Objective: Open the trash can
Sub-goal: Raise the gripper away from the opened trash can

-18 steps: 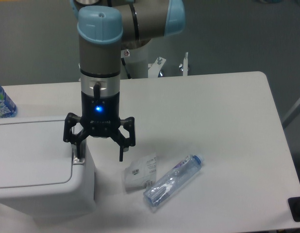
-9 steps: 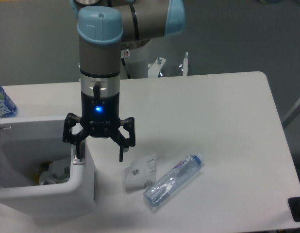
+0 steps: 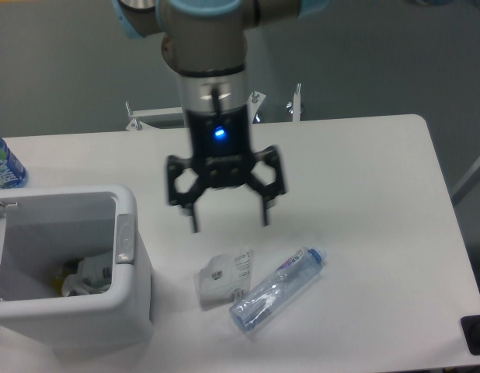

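Note:
The white trash can stands at the table's front left with its lid up and out of the way, so the inside shows. Crumpled rubbish lies at its bottom. A grey button strip sits on its right rim. My gripper hangs open in the air to the right of the can, above the table, with nothing between its fingers and clear of the rim.
A crumpled white packet and a clear plastic bottle lie on the table just below the gripper. A blue-labelled bottle stands at the far left edge. A dark object sits at the front right corner.
The lid, shut a second ago, has swung open. My gripper has lifted off the button strip on the can's right rim and moved up and to the right, still open.

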{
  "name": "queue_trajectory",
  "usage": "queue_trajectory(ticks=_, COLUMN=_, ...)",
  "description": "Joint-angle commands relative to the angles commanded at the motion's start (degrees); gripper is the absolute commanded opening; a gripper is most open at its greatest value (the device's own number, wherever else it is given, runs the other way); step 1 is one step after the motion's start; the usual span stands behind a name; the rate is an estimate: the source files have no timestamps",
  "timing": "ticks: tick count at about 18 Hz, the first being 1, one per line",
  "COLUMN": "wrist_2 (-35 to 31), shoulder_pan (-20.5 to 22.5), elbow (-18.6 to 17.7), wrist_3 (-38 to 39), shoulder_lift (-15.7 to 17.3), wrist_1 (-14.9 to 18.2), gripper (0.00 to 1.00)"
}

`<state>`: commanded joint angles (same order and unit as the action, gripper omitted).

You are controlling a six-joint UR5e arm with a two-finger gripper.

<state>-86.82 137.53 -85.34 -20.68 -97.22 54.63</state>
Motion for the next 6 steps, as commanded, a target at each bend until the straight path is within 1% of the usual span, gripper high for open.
queue_trajectory(ticks=1, wrist_2=-0.10, shoulder_pan=5.06, elbow=-0.88, wrist_3=-14.33, shoulder_lift=2.37, wrist_1=7.70, gripper=1.00)
queue_trajectory(ticks=2, wrist_2=-0.19, shoulder_pan=6.16, elbow=-0.88, wrist_3=-18.39, shoulder_lift=2.91, wrist_1=9.69, gripper=1.00)
queue_trajectory(ticks=3, wrist_2=-0.27, shoulder_pan=7.21, elbow=-1.15, wrist_3=-21.21, shoulder_lift=3.44, wrist_1=10.92, gripper=1.00)
queue_trajectory(ticks=6, wrist_2=-0.19, shoulder_pan=10.38, elbow=-2.81, wrist_3=-25.89, shoulder_lift=4.59, wrist_1=10.94, gripper=1.00)
